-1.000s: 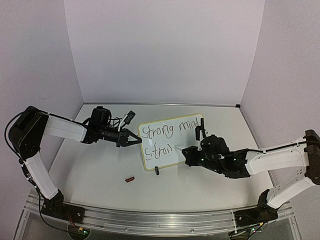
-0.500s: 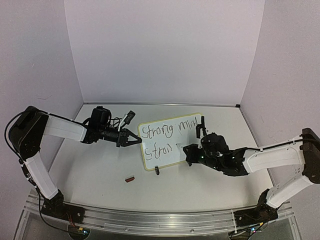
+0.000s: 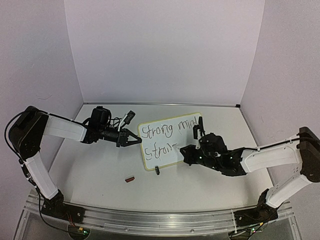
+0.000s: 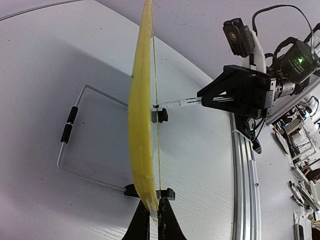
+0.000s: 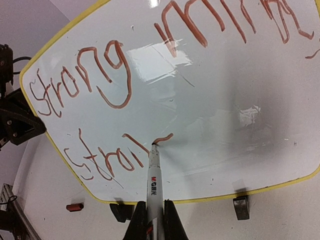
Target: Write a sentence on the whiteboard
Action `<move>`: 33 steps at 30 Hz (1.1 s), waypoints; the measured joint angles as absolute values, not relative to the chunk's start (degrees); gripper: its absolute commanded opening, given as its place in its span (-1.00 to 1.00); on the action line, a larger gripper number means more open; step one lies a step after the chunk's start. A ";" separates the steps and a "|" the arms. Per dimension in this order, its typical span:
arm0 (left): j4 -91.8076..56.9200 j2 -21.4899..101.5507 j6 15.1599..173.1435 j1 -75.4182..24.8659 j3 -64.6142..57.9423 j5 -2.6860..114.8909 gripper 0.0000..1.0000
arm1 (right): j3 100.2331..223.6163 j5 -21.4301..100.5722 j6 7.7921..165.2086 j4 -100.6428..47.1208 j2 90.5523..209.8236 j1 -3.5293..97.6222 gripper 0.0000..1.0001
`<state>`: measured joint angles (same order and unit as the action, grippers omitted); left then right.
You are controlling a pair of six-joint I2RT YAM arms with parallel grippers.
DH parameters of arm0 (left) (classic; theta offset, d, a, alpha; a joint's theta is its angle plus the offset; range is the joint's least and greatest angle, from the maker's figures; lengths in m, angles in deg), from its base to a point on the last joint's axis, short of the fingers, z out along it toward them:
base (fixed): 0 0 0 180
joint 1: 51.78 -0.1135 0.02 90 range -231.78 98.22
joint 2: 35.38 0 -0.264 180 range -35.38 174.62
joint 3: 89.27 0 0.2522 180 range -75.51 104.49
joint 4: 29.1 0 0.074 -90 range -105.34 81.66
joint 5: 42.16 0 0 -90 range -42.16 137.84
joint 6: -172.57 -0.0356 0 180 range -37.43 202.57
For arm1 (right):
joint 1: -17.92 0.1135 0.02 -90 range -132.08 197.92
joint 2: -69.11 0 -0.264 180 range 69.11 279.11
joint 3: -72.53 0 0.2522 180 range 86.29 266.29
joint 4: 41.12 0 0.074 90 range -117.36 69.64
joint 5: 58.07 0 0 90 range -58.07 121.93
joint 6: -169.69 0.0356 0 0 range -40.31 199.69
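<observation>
The right claw (image 5: 153,221) has slid the pen (image 5: 154,175) sideways, and a new squiggle is showing after "Stron". It is squeezing the pen tight. The white board (image 3: 165,158) is standing on the table (image 3: 100,160), showing red-brown words (image 5: 100,80). The left claw (image 4: 150,223) is pinching its yellow edge.

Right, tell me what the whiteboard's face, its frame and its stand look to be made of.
The whiteboard face: smooth glossy white, likely coated metal or melamine; it shows bright glare patches. Its frame: matte pale yellow, probably plastic or foam, hard to tell. The stand: thin bent silvery wire, seemingly metal, with black sleeves, perhaps rubber.
</observation>
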<state>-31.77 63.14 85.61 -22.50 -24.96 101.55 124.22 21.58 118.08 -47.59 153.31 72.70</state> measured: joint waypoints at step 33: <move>-31.77 63.14 85.58 -22.45 -24.96 101.58 -1.00 | 124.94 19.33 117.00 -45.75 152.24 72.68 -1.00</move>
